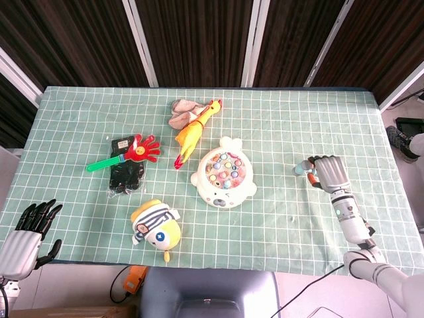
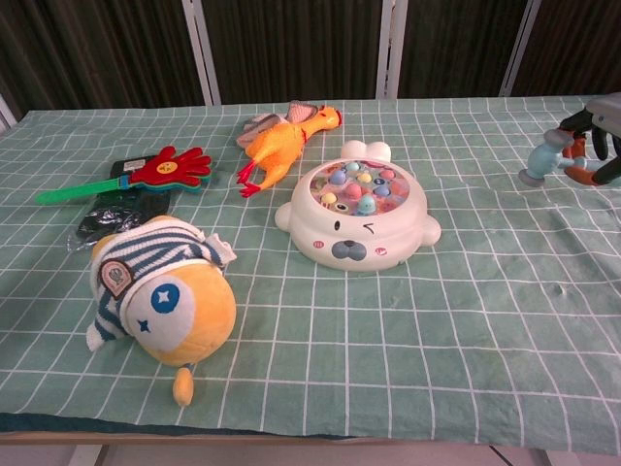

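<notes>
My right hand point(image 1: 328, 172) point(image 2: 600, 136) is at the right side of the table and holds a small toy hammer point(image 1: 304, 169) point(image 2: 545, 157) with a pale blue head, lifted a little above the green checked cloth point(image 1: 278, 126). The hammer head points left toward the white fishing-game toy point(image 1: 224, 173) point(image 2: 357, 202). My left hand point(image 1: 30, 228) hangs off the table's front left corner, fingers spread, holding nothing; the chest view does not show it.
A yellow rubber chicken point(image 1: 192, 129) point(image 2: 281, 141) lies beside a grey plush point(image 1: 179, 112). A red hand clapper point(image 1: 132, 151) point(image 2: 155, 170) lies over a black packet point(image 1: 126, 173). A striped yellow plush fish point(image 1: 156, 228) point(image 2: 160, 291) lies near the front edge.
</notes>
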Available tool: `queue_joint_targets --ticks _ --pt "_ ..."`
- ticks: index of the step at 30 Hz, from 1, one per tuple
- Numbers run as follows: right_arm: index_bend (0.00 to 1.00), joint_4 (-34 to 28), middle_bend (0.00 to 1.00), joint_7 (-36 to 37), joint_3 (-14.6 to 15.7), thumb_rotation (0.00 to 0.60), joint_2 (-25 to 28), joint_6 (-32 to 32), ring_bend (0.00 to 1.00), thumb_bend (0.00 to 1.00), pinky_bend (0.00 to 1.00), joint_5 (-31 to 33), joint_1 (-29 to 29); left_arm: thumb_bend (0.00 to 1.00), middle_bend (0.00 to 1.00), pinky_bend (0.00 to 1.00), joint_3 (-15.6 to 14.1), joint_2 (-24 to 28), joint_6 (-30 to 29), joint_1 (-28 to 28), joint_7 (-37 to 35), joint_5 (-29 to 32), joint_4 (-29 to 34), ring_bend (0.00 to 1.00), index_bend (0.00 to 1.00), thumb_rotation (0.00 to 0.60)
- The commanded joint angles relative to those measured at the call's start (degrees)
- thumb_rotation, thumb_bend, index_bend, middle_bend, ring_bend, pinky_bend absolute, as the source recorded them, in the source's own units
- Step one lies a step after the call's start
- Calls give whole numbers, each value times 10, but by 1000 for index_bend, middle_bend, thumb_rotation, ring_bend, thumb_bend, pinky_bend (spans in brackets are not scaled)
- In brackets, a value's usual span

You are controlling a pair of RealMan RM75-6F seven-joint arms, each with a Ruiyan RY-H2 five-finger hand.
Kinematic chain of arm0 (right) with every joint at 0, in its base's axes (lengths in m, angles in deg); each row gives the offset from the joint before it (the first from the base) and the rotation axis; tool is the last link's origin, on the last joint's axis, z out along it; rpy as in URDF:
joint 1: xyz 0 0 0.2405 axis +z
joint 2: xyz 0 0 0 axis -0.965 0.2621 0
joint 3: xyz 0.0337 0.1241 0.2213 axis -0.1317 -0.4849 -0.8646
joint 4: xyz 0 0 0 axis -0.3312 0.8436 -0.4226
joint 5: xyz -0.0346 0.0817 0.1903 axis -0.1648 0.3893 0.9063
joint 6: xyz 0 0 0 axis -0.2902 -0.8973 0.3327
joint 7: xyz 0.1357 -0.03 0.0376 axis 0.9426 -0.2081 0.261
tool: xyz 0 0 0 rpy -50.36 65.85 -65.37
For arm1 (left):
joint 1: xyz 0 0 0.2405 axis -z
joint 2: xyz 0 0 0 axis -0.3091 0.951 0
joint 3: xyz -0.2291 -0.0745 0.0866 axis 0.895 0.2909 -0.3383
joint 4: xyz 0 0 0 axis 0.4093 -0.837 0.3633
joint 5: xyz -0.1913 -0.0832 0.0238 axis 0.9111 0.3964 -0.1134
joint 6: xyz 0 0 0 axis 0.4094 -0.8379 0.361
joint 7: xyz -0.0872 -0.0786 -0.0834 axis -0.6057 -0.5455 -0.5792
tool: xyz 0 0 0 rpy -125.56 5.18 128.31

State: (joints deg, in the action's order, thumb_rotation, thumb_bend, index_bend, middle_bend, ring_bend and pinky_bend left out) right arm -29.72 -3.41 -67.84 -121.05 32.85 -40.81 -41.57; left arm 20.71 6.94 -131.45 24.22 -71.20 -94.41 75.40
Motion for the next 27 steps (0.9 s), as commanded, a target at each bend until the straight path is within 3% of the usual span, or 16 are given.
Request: queue_joint_targets --ticks 1,5,11,19,27 --pt "962 -146 695 -103 -21 600 77 -16 632 615 653 10 15 422 0 22 0 0 -1 0 -2 -1 0 0 0 600" --pt "962 -268 695 -180 -40 600 119 -7 632 615 652 41 28 422 0 22 -1 3 -6 -1 -8 -4 0 0 0 600" --pt "961 -368 695 -278 -55 600 134 7 632 615 651 90 58 422 0 21 0 7 -14 -4 -23 -6 -3 0 0 600" --pt "960 -435 695 -440 -46 600 125 24 628 615 645 167 113 423 0 22 1 10 -20 -6 -38 -7 -8 0 0 600" --pt "959 -458 695 -592 -31 600 72 0 624 615 632 270 181 422 0 22 0 11 -18 -5 -41 -9 -9 0 0 600"
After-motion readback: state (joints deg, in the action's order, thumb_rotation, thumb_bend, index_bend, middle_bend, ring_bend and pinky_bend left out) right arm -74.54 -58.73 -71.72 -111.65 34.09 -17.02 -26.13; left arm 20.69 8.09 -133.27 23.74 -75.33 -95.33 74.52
